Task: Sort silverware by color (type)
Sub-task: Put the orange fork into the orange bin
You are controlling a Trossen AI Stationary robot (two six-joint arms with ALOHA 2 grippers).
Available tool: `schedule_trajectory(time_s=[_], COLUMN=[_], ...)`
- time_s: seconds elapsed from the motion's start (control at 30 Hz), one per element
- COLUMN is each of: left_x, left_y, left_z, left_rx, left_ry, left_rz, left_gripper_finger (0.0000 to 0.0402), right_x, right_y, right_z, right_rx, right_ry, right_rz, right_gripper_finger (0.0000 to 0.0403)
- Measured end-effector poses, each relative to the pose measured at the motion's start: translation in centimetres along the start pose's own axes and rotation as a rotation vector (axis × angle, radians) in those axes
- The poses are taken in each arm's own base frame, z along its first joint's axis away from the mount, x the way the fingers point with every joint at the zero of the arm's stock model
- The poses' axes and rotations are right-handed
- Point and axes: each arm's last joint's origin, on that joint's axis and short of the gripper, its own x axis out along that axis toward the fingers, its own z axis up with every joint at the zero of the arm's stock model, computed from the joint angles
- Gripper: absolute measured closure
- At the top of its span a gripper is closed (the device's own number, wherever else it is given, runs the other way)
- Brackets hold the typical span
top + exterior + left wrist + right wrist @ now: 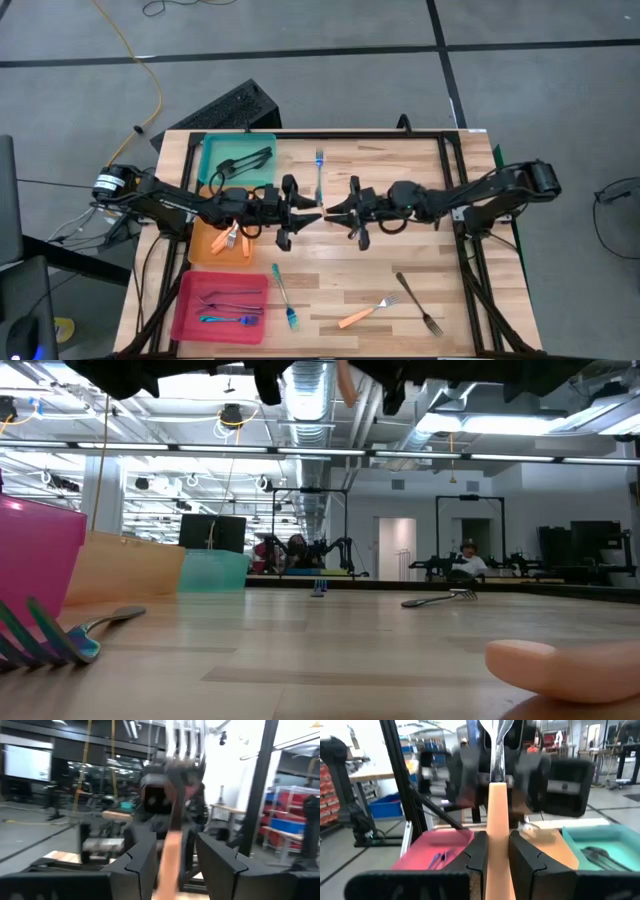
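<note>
Above the middle of the table my two grippers meet tip to tip around an orange-handled fork. It stands roughly upright, with its metal tines up. My right gripper is shut on its handle. My left gripper is open, with one finger on each side of the same handle. In the low view the handle's lower end pokes out below the grippers. Loose forks lie flat on the table: a blue one, a teal one, an orange one and a dark one. My right gripper pinches the fork's orange handle between its two fingers, which come in level from the table's right and lie across it. The fork is lifted clear of the table, tines up. My left gripper shows a gap beside the handle; whether a finger touches it I cannot tell.
At the table's left edge stand a teal tray with dark forks, an orange tray with orange forks and a pink tray with blue-handled forks. A black frame rims the table. There is bare wood between the loose forks.
</note>
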Motion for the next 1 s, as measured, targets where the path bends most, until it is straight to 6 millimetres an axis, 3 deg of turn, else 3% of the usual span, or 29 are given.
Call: schedule_trajectory(time_s=[0.27,0.53,0.67,0.83,1.0], left_x=[-0.01,-0.02,-0.02,-0.03,-0.04], left_y=[0.14,0.19,0.20,0.34,0.59], left_z=[-0.52,-0.67,-0.68,-0.81,-0.90], left_rx=[-0.013,-0.010,-0.004,0.001,-0.014], left_ry=[0.057,0.071,0.072,0.087,0.098], left_rz=[-0.004,0.008,0.009,0.024,0.047], left_gripper_finger=[0.0278,0.0281,0.0307,0.0380,0.0382], right_x=[0.86,0.76,0.76,0.76,0.77], right_y=[-0.32,-0.46,-0.45,-0.44,-0.48], right_z=[-0.99,-0.70,-0.72,-0.77,-0.93], right_rx=[0.011,0.010,0.010,0.014,0.026], right_ry=[-0.029,-0.043,-0.041,-0.036,-0.020], right_rz=[-0.002,-0.006,-0.006,-0.004,-0.006], right_gripper_finger=[0.0328,0.0328,0.0328,0.0328,0.0309])
